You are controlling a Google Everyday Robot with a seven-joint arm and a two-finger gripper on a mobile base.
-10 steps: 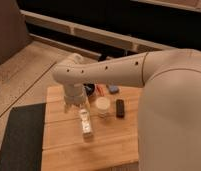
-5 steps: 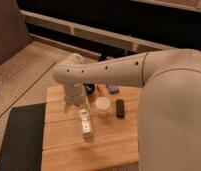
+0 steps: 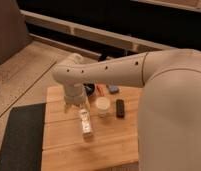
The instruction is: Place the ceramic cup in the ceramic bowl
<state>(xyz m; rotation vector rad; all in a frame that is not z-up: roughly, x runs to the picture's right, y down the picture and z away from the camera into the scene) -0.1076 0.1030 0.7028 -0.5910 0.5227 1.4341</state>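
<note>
Speckled flooring and a dark railed wall surround the pale slatted wooden counter [image 3: 69, 150]. On it we find the small cream-white cylindrical ceramic cup [image 3: 102, 106] standing near the middle. It sits between a clear slim bottle [image 3: 85, 122] with a white label, standing upright on one side of it, and a small black rectangular block [image 3: 120, 108] on the other. Just behind the cup, partly hidden by our white arm [image 3: 109, 72], sits the round dark glossy ceramic bowl [image 3: 90, 89]. Our claw [image 3: 76, 101] hangs low over the counter by the bottle, apart from the cup; it is partly open. The cup stands upright, its long axis vertical and its mouth up. We judge it rigid, fairly light, smooth enough to slip and liable to chip, so we would pinch it across the wall near the rim, squarely and gently.
</note>
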